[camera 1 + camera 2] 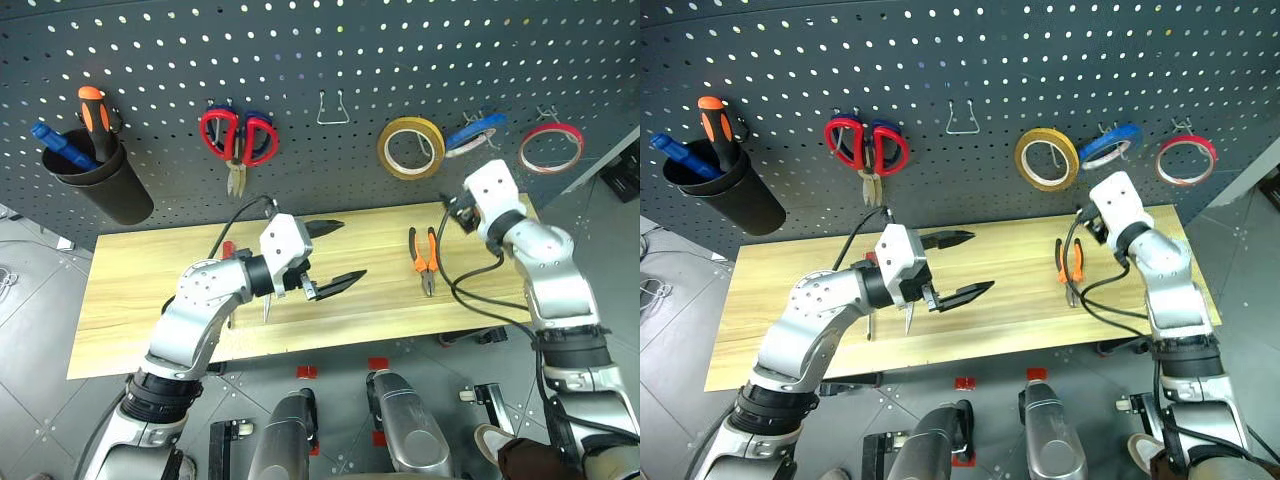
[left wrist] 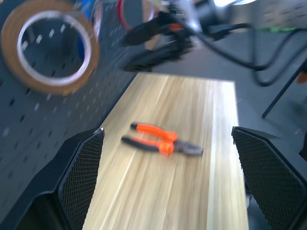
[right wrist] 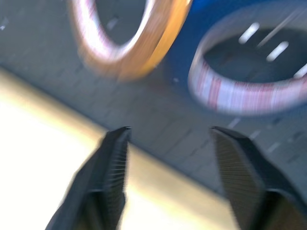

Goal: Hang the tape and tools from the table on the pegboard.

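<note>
Even, bright overhead light is covering both head views, and small sharp glints are showing on the pegboard (image 1: 330, 50) holes. Soft, short shadows are falling under the arms onto the table (image 1: 130, 300). Both wrist views are blurring: the yellow roll (image 2: 48, 45) is smearing, and the table is washing out to near-white glare.

Dark grey pegboard (image 1: 330, 60), patterned with regular rows of small pale holes. Light wooden bench (image 1: 130, 290), streaked with lengthwise grain. Pliers (image 1: 423, 256): orange-and-black handles, dark metal head. Blue tape (image 1: 476, 132) with white inner core; yellow roll (image 1: 411, 147) with pale inner face; thin red roll (image 1: 551, 147). Larger scissors (image 1: 238, 137): red handles. Black cup (image 1: 105, 180) holding an orange-and-black handle (image 1: 94, 112). Both grippers: white housings, black fingers (image 2: 79, 172) with fine cross-hatched pads.
</note>
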Controlling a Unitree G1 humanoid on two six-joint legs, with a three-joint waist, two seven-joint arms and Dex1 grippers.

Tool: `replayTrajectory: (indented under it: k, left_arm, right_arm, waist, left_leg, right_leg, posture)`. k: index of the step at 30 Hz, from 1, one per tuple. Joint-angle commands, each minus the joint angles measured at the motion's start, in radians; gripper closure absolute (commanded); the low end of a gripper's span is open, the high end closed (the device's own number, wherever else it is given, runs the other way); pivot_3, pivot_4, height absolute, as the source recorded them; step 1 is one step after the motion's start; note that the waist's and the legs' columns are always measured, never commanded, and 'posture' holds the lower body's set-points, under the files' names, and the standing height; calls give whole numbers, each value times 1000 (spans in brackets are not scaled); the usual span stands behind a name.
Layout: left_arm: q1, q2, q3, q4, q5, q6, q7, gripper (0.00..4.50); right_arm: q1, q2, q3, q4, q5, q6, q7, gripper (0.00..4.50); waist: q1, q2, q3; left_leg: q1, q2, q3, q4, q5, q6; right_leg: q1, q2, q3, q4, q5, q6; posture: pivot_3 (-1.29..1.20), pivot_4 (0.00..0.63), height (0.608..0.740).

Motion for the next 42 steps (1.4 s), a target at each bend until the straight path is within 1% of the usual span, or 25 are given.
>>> replayTrajectory:
  k: [1,3,5,7,9,11,14,18,23,28,32,36,42]
  left_arm:
    - [49,60,43,-5,8,-47,-39,0]
    - [82,102,63,20,4,-59,-68,0]
    - [104,139,72,49,11,-80,-95,0]
    - [117,168,75,76,14,-99,-123,0]
    - [114,179,77,98,12,-111,-139,0]
    - [103,180,74,111,12,-120,-148,0]
    - [83,179,74,125,11,-121,-155,0]
    - [75,178,76,127,8,-116,-159,0]
    - [78,181,78,117,7,-105,-154,0]
    - [81,184,83,113,6,-100,-152,0]
    - [84,187,87,109,4,-98,-151,0]
    - [87,186,90,106,4,-95,-149,0]
    - [89,180,94,102,0,-90,-146,0]
  right_arm:
    - [80,16,5,-209,33,189,2,117]
    - [126,65,27,-314,53,377,-22,31]
    - [124,127,48,-355,40,521,-80,31]
    - [82,167,116,-329,-33,641,-164,31]
    - [17,207,179,-247,-95,764,-247,31]
    - [-23,273,146,-169,-83,804,-286,31]
    - [-100,358,61,8,-69,743,-369,31]
    - [-175,399,-3,176,-40,677,-408,31]
    - [-282,420,-54,433,-9,527,-457,31]
    - [-354,416,-75,625,12,436,-488,31]
    - [-399,410,-124,735,42,422,-513,31]
    - [-430,396,-165,812,73,418,-531,31]
    - [-447,384,-190,904,108,413,-526,31]
  waist:
    - [0,0,0]
    - [0,0,0]
    - [-6,1,0]
    - [-10,1,0]
    - [-11,1,0]
    - [-11,1,0]
    - [-8,0,0]
    - [-11,0,0]
    - [-28,0,0]
    - [-39,0,-1]
    - [-39,0,-1]
    - [-39,-1,-1]
    - [-40,-2,-2]
  left_leg:
    - [0,0,0,0,0,0]
    - [0,1,0,0,0,0]
    - [0,1,-1,0,-2,3]
    - [0,1,0,-1,-2,3]
    - [0,1,1,-1,-1,3]
    - [0,1,1,-1,1,3]
    - [-1,1,0,-2,2,2]
    - [-5,0,2,-1,4,-1]
    - [-5,1,8,-2,4,-1]
    - [-4,1,14,-2,2,2]
    - [-3,0,18,-1,1,8]
    - [-1,1,20,-1,1,9]
    - [0,1,21,0,2,10]
  right_leg:
    - [0,0,0,0,0,0]
    - [0,0,0,0,0,0]
    - [-1,0,0,1,0,0]
    - [-3,0,1,2,1,-3]
    - [-4,0,2,2,3,-5]
    - [-5,0,2,2,5,-6]
    - [-6,0,1,2,5,-6]
    - [-10,0,2,2,6,-6]
    - [-12,0,5,2,6,-6]
    - [-12,0,12,3,7,-5]
    - [-12,1,16,2,8,-2]
    - [-11,1,18,3,10,0]
    - [-11,1,20,3,11,2]
  posture:
    - [-358,325,740]
    - [-373,326,740]
    - [-382,328,740]
    - [-387,328,740]
    - [-385,325,740]
    - [-382,322,740]
    - [-379,320,740]
    - [-375,319,740]
    - [-359,318,740]
    - [-348,316,740]
    - [-345,315,740]
    - [-344,313,740]
    - [-344,312,740]
